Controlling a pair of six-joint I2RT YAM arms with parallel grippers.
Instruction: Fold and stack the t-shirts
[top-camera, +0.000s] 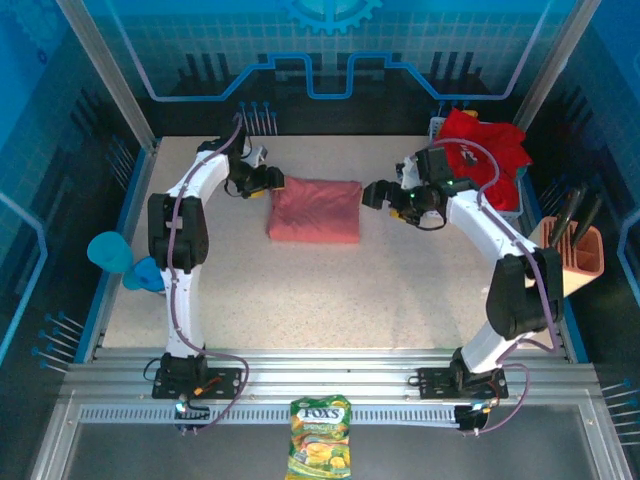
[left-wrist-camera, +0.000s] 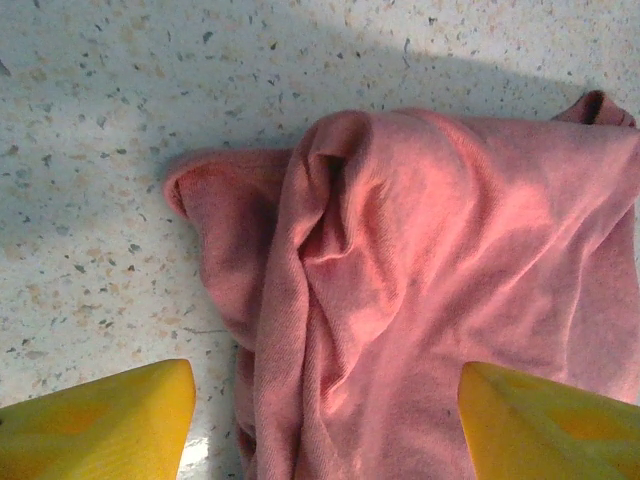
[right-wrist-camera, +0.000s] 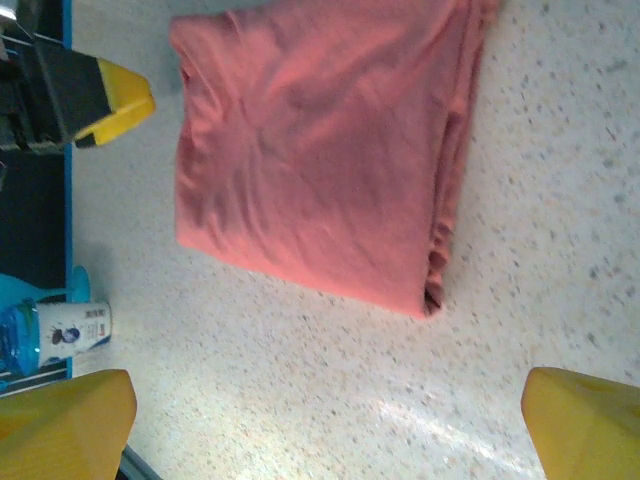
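At the middle of the tabletop (top-camera: 300, 290), seen from overhead, lies the salmon-pink t-shirt (top-camera: 315, 210), folded into a rough rectangle with its long side running left to right. The left fingers (top-camera: 268, 183) sit just beside the shirt's left edge and the right fingers (top-camera: 375, 193) just beside its right edge. From above I cannot tell whether either touches the cloth.

From the left wrist, the yellow fingers stand apart in the lower corners of the frame. They are released, with nothing clamped. A rumpled, creased edge of the pink shirt spreads between and beyond them. One finger is over bare speckled tabletop and the other over cloth.

From the right wrist, the yellow fingers are spread wide in the lower corners, over bare tabletop, grasping nothing. The shirt fills the upper half of that frame, apart from them.

Red t-shirts (top-camera: 487, 148) are heaped in a white mesh basket (top-camera: 437, 127) at the upper right of the overhead frame. A peach-orange holder (top-camera: 580, 258) stands at the right edge. A candy bag (top-camera: 320, 438) lies at the bottom centre.
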